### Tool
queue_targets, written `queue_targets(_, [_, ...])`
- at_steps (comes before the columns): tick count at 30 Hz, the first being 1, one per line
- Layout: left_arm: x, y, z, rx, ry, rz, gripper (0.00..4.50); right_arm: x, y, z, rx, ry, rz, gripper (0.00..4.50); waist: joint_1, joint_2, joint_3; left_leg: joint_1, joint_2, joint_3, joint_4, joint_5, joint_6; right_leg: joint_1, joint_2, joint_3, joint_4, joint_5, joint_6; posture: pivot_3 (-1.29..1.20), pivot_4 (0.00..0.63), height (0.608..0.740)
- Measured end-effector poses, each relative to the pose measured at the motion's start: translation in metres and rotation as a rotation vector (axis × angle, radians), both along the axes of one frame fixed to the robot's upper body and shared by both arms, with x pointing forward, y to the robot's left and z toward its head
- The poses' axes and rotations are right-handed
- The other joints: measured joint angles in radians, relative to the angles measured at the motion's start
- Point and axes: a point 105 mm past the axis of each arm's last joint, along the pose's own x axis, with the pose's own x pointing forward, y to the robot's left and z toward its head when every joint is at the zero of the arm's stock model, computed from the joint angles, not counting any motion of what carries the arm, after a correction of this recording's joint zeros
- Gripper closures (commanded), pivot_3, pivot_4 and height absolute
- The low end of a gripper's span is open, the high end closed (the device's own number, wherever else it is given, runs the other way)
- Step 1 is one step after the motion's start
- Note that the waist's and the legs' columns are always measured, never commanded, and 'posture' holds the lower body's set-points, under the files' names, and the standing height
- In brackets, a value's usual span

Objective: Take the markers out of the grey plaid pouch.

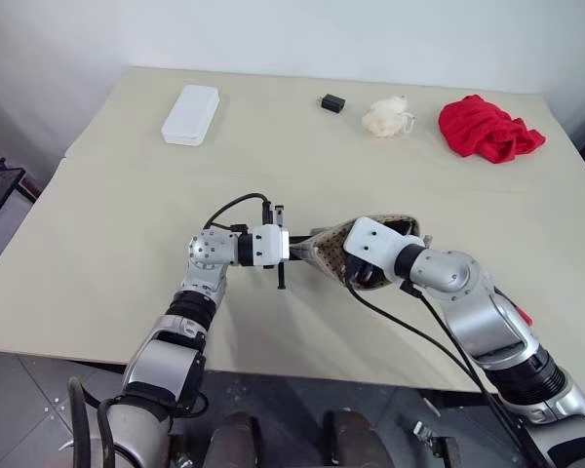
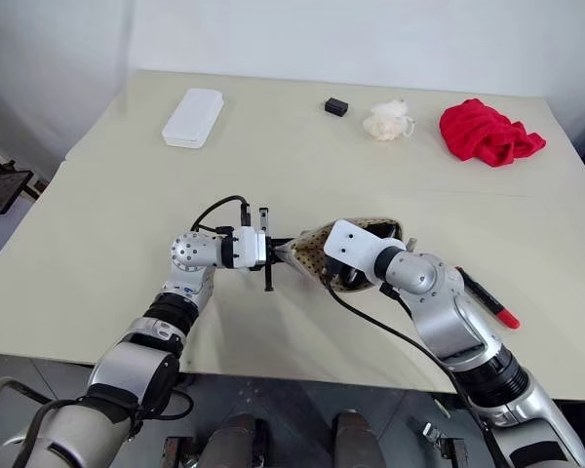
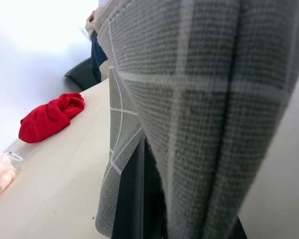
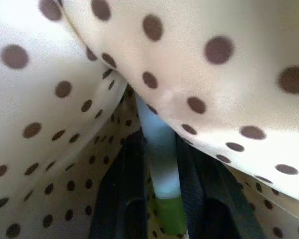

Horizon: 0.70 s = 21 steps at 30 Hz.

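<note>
With 1 black-and-red marker (image 2: pixel 487 298) already out on the table (image 1: pixel 97 244), my left gripper (image 1: pixel 280 246) pinches the grey plaid pouch (image 3: pixel 199 99) aloft while my right gripper (image 4: pixel 162 199), inside it, closes on the light green marker (image 4: pixel 162 164), still to be withdrawn

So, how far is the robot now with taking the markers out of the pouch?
One marker, black with a red end, already lies on the table. The left tool holds the grey plaid pouch at one end, and the right tool, inside the dotted lining, has its fingers around the light green marker. That one is still to be pulled out.
</note>
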Motion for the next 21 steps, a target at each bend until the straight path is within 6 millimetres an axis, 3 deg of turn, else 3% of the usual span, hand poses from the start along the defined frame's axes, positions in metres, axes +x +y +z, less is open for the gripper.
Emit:
queue_targets(4, [0.002, -0.001, 0.012, -0.008, -0.052, 0.002, 4.5, -0.026, -0.015, 0.026, 0.177, 0.018, 0.198, 4.01, 0.001, 0.0, 0.0, 0.0, 0.0, 0.0, 0.0, 0.0, 0.001, 0.002, 0.0, 0.0, -0.002, 0.001, 0.001, 0.0, 0.15, 0.74])
queue_targets(7, [0.003, -0.001, 0.012, -0.016, -0.055, 0.014, 4.5, -0.055, -0.011, 0.057, 0.29, -0.008, 0.367, 4.01, -0.004, 0.0, 0.0, 0.001, 0.001, -0.001, 0.0, 0.0, 0.001, 0.002, 0.001, 0.0, -0.002, 0.001, 0.001, 0.0, 0.15, 0.74])
queue_targets(12, [0.01, 0.021, -0.002, 0.006, 0.004, 0.092, 4.5, -0.073, -0.037, 0.084, 0.41, 0.008, 0.362, 4.01, -0.001, 0.0, 0.0, 0.002, 0.001, -0.001, 0.0, 0.0, 0.0, 0.002, 0.001, 0.0, -0.001, 0.001, 0.001, 0.0, 0.15, 0.74])
queue_targets(16, [0.01, 0.022, -0.004, 0.006, 0.011, 0.093, 4.5, -0.084, -0.052, 0.108, 0.562, 0.032, 0.349, 4.01, 0.004, 0.0, 0.0, 0.001, 0.001, -0.002, 0.0, 0.0, 0.001, 0.003, 0.0, 0.0, -0.001, 0.001, 0.001, 0.0, 0.15, 0.74])
queue_targets(21, [0.01, 0.023, -0.005, -0.002, 0.024, 0.095, 4.5, -0.083, -0.085, 0.127, 0.684, 0.049, 0.229, 4.01, 0.003, 0.0, 0.0, 0.001, 0.001, -0.002, 0.0, -0.001, 0.001, 0.003, 0.0, 0.001, -0.002, 0.001, 0.0, 0.0, 0.15, 0.74])
